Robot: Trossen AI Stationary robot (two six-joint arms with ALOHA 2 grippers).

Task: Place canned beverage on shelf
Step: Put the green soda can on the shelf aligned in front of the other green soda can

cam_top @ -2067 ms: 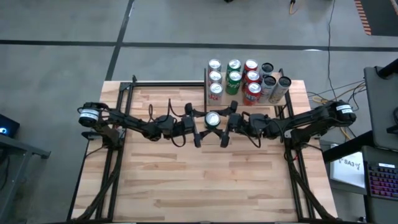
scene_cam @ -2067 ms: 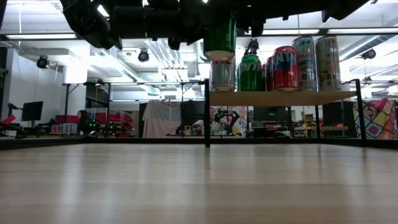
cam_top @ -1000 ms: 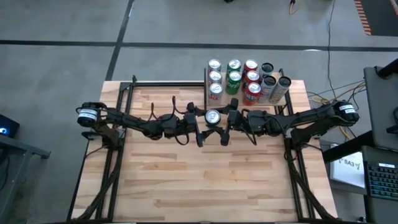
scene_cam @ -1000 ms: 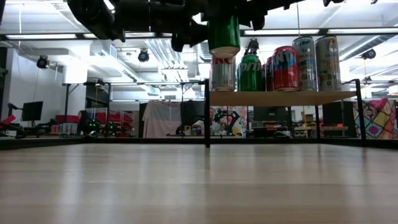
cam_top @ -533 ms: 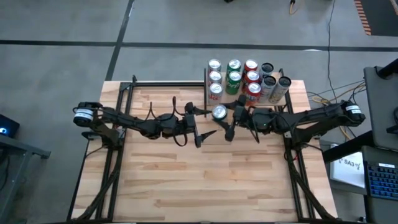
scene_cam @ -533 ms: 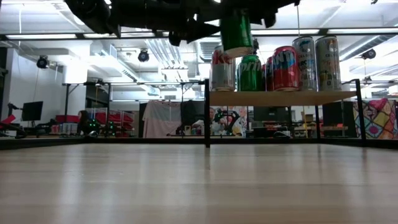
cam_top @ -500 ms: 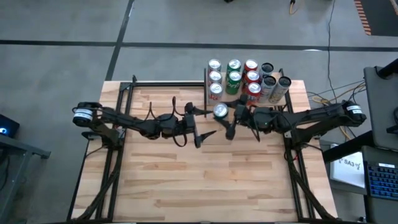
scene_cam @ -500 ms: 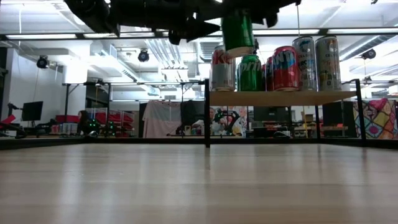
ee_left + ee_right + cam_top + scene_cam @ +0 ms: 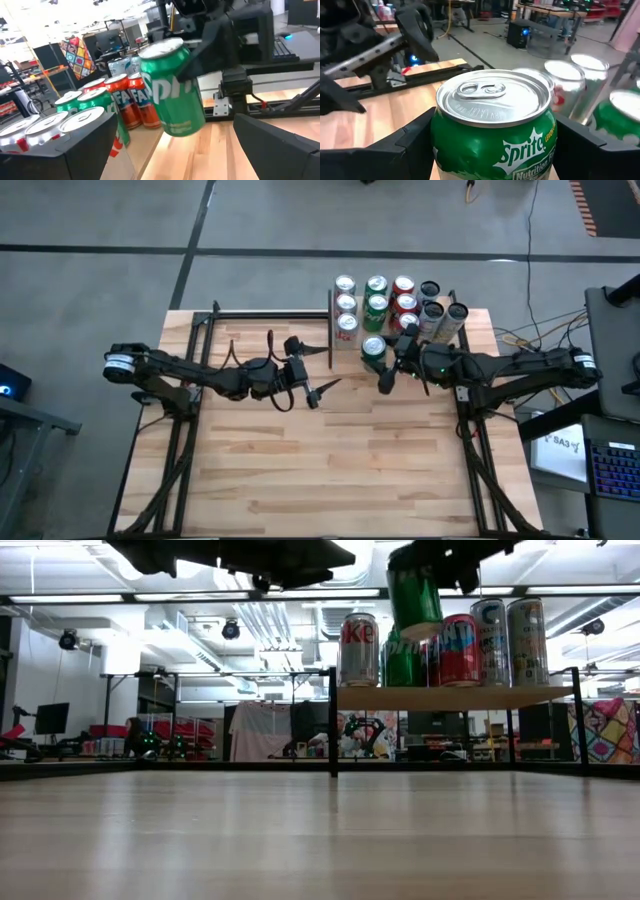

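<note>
A green Sprite can (image 9: 373, 348) is held in my right gripper (image 9: 392, 352), in the air just in front of the shelf's near edge. It also shows in the low view (image 9: 415, 600), the left wrist view (image 9: 172, 90) and the right wrist view (image 9: 492, 130). The shelf (image 9: 450, 697) is a light wooden board on black posts (image 9: 330, 320) at the table's far side, with several cans standing on it. My left gripper (image 9: 314, 368) is open and empty, left of the can and apart from it. My right gripper pinches the can's side wall (image 9: 439, 150) between its two fingers (image 9: 410, 150), one on each side, below the top rim. The fingers come level from the table's right side. The can is lifted clear, top up and slightly tilted, its bottom above the shelf board's level.
On the shelf stand silver cans (image 9: 346, 305), green cans (image 9: 376, 305), red cans (image 9: 404, 302) and tall cans (image 9: 440, 318). Black frame rails (image 9: 190, 410) run along the table's left and right sides. The bare wooden tabletop (image 9: 330, 470) lies toward the near edge.
My right gripper has carried the can toward the table's right and far edge, up to the shelf's front, and the can has tipped a little. My left gripper has hardly moved, and the can is now away from it.
</note>
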